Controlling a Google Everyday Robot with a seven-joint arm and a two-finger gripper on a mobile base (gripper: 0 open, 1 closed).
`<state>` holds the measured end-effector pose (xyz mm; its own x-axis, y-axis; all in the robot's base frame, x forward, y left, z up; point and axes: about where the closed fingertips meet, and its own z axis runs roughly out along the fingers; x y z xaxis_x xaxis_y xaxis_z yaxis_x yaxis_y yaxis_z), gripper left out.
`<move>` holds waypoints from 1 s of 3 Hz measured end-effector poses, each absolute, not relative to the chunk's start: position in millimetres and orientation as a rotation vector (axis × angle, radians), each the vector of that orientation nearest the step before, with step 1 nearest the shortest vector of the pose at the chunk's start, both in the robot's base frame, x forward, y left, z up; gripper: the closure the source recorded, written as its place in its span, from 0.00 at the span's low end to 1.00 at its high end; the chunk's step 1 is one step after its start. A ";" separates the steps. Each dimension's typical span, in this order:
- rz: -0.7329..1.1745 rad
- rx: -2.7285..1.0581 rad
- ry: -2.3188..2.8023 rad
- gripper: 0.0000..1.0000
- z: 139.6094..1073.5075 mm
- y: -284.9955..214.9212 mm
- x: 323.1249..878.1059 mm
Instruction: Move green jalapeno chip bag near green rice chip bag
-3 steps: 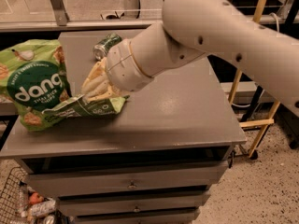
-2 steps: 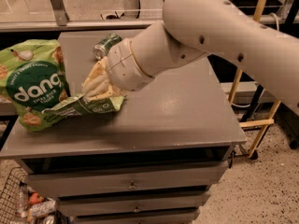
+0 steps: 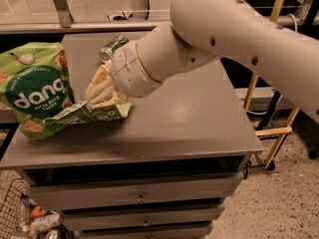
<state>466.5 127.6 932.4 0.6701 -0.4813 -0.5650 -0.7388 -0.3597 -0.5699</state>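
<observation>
Shows the gripper [image 3: 102, 94] low over the left part of the grey tabletop [image 3: 194, 116]. Has it cream-coloured, pointing down and to the left, at the end of a thick white arm [image 3: 229, 29] reaching in from the upper right. Places it right on the upper edge of the green jalapeno chip bag [image 3: 94, 114], in contact with the foil. Cannot tell whether the jaws clamp the bag or only press against it.

Finds the green jalapeno chip bag wrinkled and stretched left to right. Puts its left end against the lower right corner of the green rice chip bag [image 3: 37, 91], touching or slightly overlapping.

Has the green rice chip bag at the tabletop's left edge, puffy and face up, a little tilted. Reads "dang" in white on its dark-green circle.

Shows a green soda can [image 3: 113, 46] toward the back of the tabletop, just behind the wrist, partly hidden by the arm and apart from both bags.

Below the tabletop, shows grey drawers [image 3: 139, 198] with small handles. Adds a wire basket [image 3: 12, 218] at the lower left and a yellow frame [image 3: 279, 108] on the speckled floor to the right.
</observation>
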 end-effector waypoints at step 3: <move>0.367 -2.032 0.955 0.00 939.2 123.7 460.6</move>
<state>460.6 123.7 939.2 0.6668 -0.4951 -0.5570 -0.7406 -0.3570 -0.5692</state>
